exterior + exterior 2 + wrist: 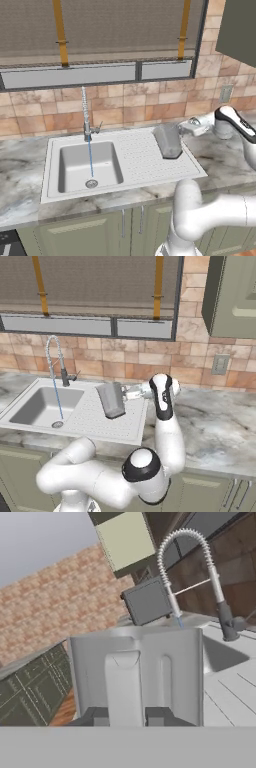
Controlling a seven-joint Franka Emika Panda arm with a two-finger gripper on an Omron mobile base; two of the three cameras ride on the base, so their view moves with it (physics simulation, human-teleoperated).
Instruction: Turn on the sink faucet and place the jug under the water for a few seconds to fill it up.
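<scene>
My gripper point(126, 717) is clamped on the side handle of the jug point(167, 140), fingers point(94, 716) drawn in against the handle strip. The base views show the jug over the ribbed drainboard of the sink point(54, 167), well to the side of the basin. Whether its base touches the ribs or rides just above them, I cannot tell.

The sink faucet point(85, 114) is running: the water point(90, 158) falls as a thin straight blue stream to the drain. In my judgement the turn-on step is done and the step in hand is carrying the jug to the stream.

Procedure, as I judge it:

1. Keep the fingers clamped. The grip is on the handle alone, off to one side of the body, so the jug may swing or twist if I move sharply.
2. Lift clear of the drainboard ribs before any sideways travel.
3. Keep the jug upright, mouth up, throughout.
4. Travel across the drainboard toward the basin, keeping the jug below the spout and away from the faucet's coiled neck and small side lever.
5. Centre the mouth under the stream, not the rim or handle. The stream is narrow, so alignment matters.
6. Hold steady for a few seconds. The added weight may tip the jug about the handle, so the clamp must not slacken.
</scene>
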